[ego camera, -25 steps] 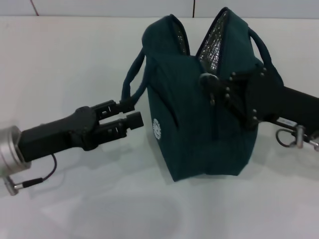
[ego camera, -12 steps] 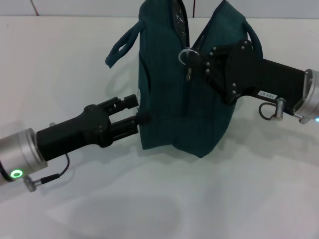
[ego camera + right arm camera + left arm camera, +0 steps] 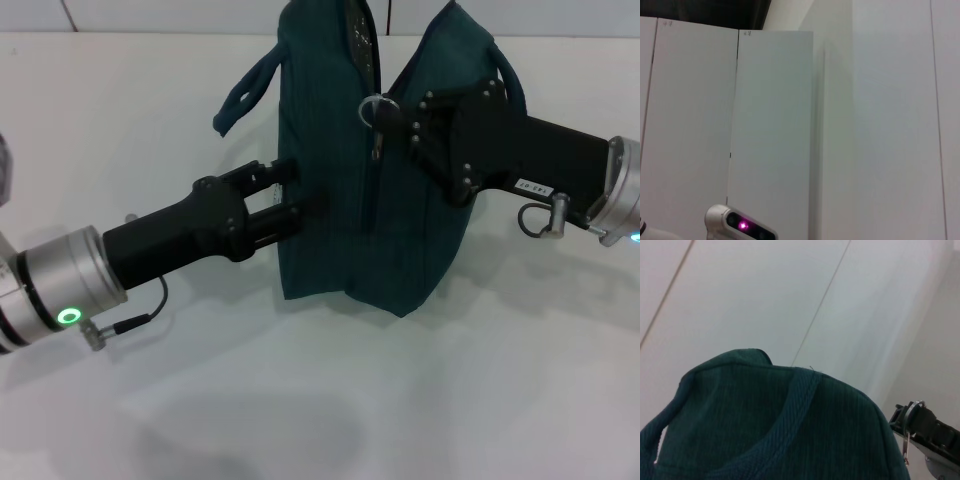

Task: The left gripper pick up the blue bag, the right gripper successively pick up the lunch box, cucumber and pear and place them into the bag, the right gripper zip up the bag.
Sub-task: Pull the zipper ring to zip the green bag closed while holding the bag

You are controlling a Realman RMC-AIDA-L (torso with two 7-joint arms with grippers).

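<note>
You're late in the task, by the look of it: the blue bag (image 3: 350, 190) stands upright, mouth gaping at its top. Your right gripper (image 3: 395, 120) is clenched on the ring zip pull (image 3: 372, 108); your left gripper (image 3: 295, 195), fingers apart, presses the bag's side. Zipping remains.

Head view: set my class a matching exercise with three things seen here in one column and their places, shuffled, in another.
Things:
1. black two-fingered left gripper
2. black two-fingered right gripper
3. dark teal fabric bag

Places:
A. raised between both arms
B. at the bag's zip end, by the ring pull
C. against the bag's left side, below the loop handle

Pairs: 1-C, 2-B, 3-A
</note>
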